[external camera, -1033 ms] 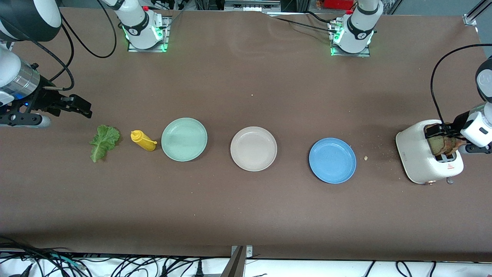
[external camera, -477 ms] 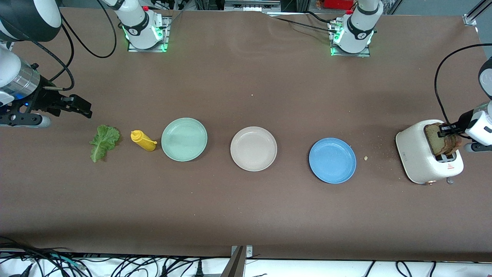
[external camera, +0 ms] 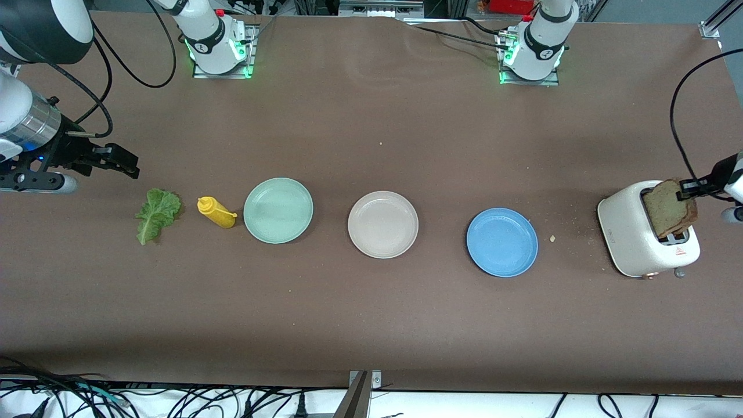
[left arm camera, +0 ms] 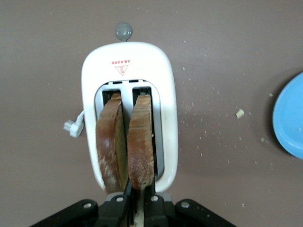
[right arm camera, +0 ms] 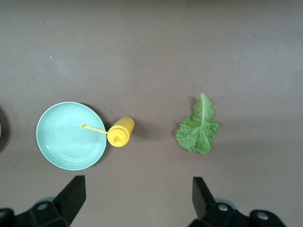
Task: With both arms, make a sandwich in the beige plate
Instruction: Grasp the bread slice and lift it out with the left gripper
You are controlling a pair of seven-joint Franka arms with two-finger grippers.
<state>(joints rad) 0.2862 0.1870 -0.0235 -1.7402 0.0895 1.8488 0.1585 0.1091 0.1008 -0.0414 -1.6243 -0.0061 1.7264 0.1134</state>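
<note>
Left gripper (external camera: 691, 187): over the toaster at the left arm's end of the tabletop; fingers closed tight on the top edge of one bread slice (external camera: 668, 208), which stands partly drawn up out of its slot and tilted.
Left gripper, wrist view (left arm camera: 134, 201): fingers pinch the crust of the bread slice (left arm camera: 141, 142); second slice (left arm camera: 111, 142) stands in the neighbouring slot, untouched.
Right gripper (external camera: 119, 159): hangs over the right arm's end of the tabletop, above bare surface just farther from the front camera than the lettuce; fingers spread wide, nothing between them. This arm waits.
Right gripper, wrist view (right arm camera: 137, 196): both fingers (right arm camera: 73, 194) well apart, holding nothing.
Toaster (external camera: 630, 238): white, two-slot, near the tabletop's edge at the left arm's end; crumbs scattered on the surface beside it.
Blue plate (external camera: 502, 242): bare, the plate closest to the toaster and slightly nearer the front camera than the other two plates.
Beige plate (external camera: 383, 224): mid-tabletop, between the blue and pale green plates, apart from both; nothing on it.
Pale green plate (external camera: 278, 210): bare, toward the right arm's end.
Mustard bottle (external camera: 216, 212): yellow, standing upright, just beside the pale green plate, nozzle toward that plate.
Lettuce leaf (external camera: 155, 215): flat on the tabletop near the bottle, toward the right arm's end.
Sandwich: not assembled; bread at the toaster, lettuce well apart from it.
</note>
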